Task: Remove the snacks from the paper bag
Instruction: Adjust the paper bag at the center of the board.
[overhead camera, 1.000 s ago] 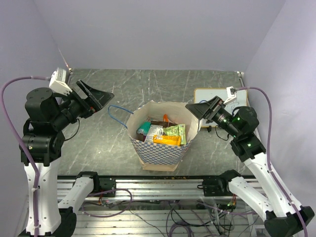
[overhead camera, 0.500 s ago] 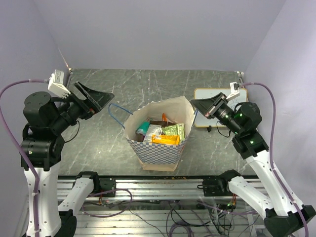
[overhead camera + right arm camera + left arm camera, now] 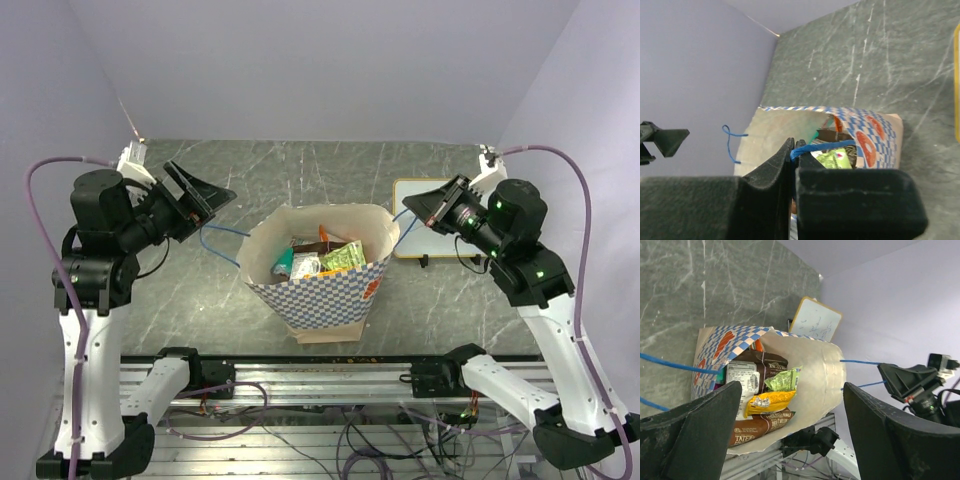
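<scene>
The paper bag stands near the middle of the desk, leaning a little, its mouth spread wide and facing up. All the snacks lie inside it: a green packet on top, a yellow-orange packet just beside and below it, a dark brown bar touching the bag's near wall, and a teal packet against the wall on the left arm's side. The right hand hangs just outside the bag's rim on that arm's side, clenched on the blue cord handle, which runs taut from the rim to the fingertips. The left hand hangs off the opposite side of the bag, apart from the rim, its fingers spread wide and gripping nothing between them. The bag's other cord stretches toward that hand, but whether it is hooked over a finger cannot be told. A whiteboard lies on the desk beyond the bag on the right arm's side, partly under the right hand.
</scene>
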`<state>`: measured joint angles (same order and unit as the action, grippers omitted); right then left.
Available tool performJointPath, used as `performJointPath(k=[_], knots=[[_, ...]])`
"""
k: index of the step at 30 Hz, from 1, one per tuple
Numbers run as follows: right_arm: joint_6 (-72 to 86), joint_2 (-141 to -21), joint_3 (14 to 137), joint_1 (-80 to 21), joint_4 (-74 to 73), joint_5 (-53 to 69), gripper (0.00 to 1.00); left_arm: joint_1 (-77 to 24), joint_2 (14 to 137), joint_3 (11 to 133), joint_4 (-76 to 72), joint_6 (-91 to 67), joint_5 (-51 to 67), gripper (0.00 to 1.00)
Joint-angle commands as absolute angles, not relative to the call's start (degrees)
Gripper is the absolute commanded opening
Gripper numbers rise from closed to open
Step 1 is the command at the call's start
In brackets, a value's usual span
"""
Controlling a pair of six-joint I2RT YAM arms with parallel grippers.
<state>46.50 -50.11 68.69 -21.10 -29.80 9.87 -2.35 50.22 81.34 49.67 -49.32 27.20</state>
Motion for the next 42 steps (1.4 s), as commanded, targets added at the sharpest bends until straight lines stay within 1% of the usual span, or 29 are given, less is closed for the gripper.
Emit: performJointPath(k=[1, 5, 7, 9, 18, 20, 22, 27, 29, 31, 33, 36, 39, 42], knots=[[35.9, -50.9, 77.7, -20.8, -35.3, 7.4, 0.00, -3.0, 50.8, 80.0, 50.2, -49.6, 28.7, 0.95], [25.8, -52.7, 83.9, -20.8, -42.0, 6.0, 0.00, -3.0, 51.1, 78.8, 46.9, -51.0, 31.1, 0.96], [22.1, -53.6, 86.6, -20.8, -44.5, 4.9, 0.00, -3.0, 51.3, 78.7, 46.4, -50.8, 31.2, 0.99], [18.5, -54.9, 89.3, -20.8, -46.3, 6.0, 0.00, -3.0, 51.6, 78.9, 46.9, -50.3, 31.0, 1.00], [9.5, -63.5, 104.2, -20.8, -56.7, 5.4, 0.00, -3.0, 52.5, 79.1, 49.1, -47.9, 31.7, 1.00], [8.5, -65.8, 107.0, -20.9, -58.2, 7.2, 0.00, -3.0, 52.8, 78.9, 48.9, -47.6, 32.5, 1.00], [7.7, -67.2, 107.7, -20.8, -58.3, 13.5, 0.00, -3.0, 52.9, 78.6, 48.3, -47.5, 33.8, 1.00], [12.6, -68.7, 102.0, -20.9, -49.3, 38.8, 0.00, -3.0, 53.0, 78.2, 47.9, -47.2, 36.1, 1.00], [18.0, -68.8, 98.4, -20.9, -42.8, 46.3, 0.00, -3.0, 52.7, 78.1, 47.9, -47.2, 36.8, 1.00], [25.1, -67.7, 93.8, -21.2, -33.1, 50.7, 0.00, -3.0, 52.3, 77.7, 47.3, -47.6, 37.7, 1.00], [31.6, -66.5, 89.6, -22.2, -24.0, 51.7, 0.00, -3.0, 51.8, 77.0, 45.9, -48.4, 39.1, 1.00], [39.2, -66.4, 85.9, -23.8, -14.8, 52.1, 0.00, -3.0, 50.4, 75.4, 42.5, -50.6, 40.9, 1.00], [42.2, -67.5, 85.3, -27.3, -11.9, 51.0, 0.00, -3.1, 49.0, 73.9, 38.8, -52.6, 41.4, 0.98], [41.4, -69.3, 88.0, -31.1, -13.9, 47.4, 0.00, -3.1, 48.5, 73.5, 38.0, -52.5, 40.6, 0.98]])
